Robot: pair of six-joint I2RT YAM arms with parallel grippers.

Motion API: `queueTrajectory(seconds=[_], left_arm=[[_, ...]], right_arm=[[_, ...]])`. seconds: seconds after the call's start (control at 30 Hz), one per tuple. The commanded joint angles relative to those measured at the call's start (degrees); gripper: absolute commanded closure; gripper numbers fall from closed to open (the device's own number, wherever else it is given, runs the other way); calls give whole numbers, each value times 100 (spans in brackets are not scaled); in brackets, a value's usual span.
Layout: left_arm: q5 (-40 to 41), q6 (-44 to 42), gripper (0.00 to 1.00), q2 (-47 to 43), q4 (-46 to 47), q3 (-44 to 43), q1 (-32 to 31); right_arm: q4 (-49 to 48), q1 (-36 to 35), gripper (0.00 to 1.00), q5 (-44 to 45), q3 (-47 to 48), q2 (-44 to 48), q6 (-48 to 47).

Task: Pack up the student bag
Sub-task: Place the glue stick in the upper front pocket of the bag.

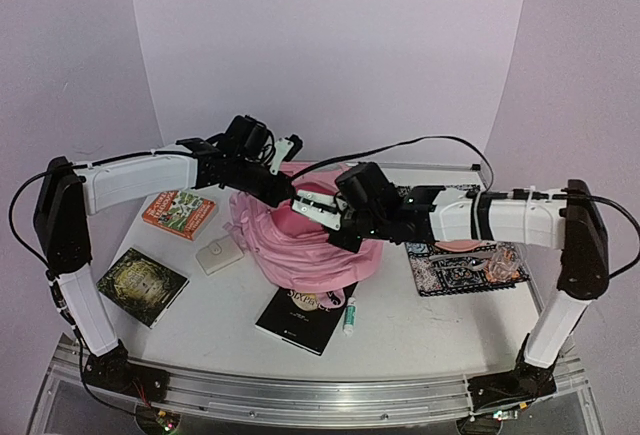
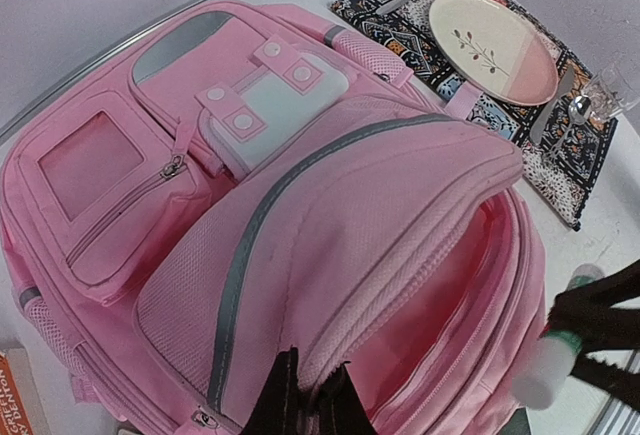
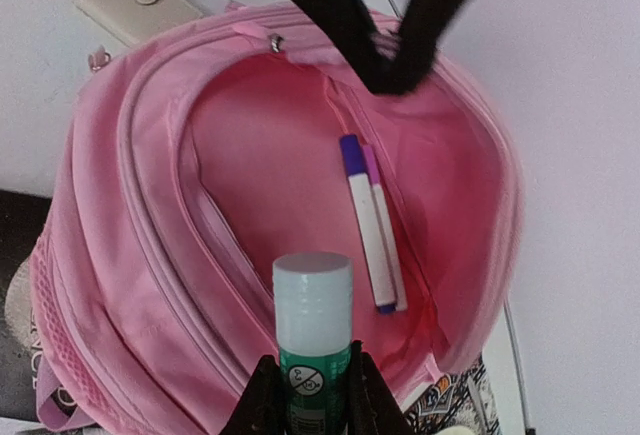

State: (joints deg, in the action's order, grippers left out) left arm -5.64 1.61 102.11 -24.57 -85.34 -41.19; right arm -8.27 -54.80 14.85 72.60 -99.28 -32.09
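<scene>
Lying inside the student bag [image 3: 130, 255] are two pens [image 3: 368, 225]; left claw [image 2: 315, 385] is pinching its edge, right claw [image 3: 312, 380] a glue stick [image 3: 312, 305].

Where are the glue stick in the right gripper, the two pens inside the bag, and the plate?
glue stick [image 3: 312, 295]: right wrist view, on its white cap.
pens [image 3: 368, 235]: right wrist view, on the left pen's white barrel.
plate [image 2: 493, 47]: left wrist view, on its cream middle.

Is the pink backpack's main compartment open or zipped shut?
Open: the left gripper holds up the rim of the student bag, and two pens show inside.
</scene>
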Motion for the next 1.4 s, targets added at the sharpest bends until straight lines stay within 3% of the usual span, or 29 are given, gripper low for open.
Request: queueTrajectory(seconds=[0.0, 0.2, 0.33, 0.43, 0.63, 0.97, 1.37], left_arm=[[-243, 141, 100, -96, 328, -417, 13], [-280, 149, 100, -81, 306, -429, 13], [-206, 132, 100, -98, 290, -434, 14], [-185, 145, 100, -104, 280, -446, 14], [-34, 198, 100, -93, 284, -447, 15], [372, 347, 100, -51, 281, -412, 45], [796, 359, 100, -60, 281, -290, 80]], right_arm=[[-204, -95, 99, 452, 581, -545, -878], [-372, -97, 88, 763, 1074, -1077, -1276], [-397, -95, 65, 835, 1280, -1250, -1330], [-404, -99, 58, 831, 1290, -1262, -1256], [-426, -96, 55, 541, 966, -843, -622], [-58, -84, 45, 469, 317, 201, 1732], [2223, -89, 37, 23, 56, 632, 5278]])
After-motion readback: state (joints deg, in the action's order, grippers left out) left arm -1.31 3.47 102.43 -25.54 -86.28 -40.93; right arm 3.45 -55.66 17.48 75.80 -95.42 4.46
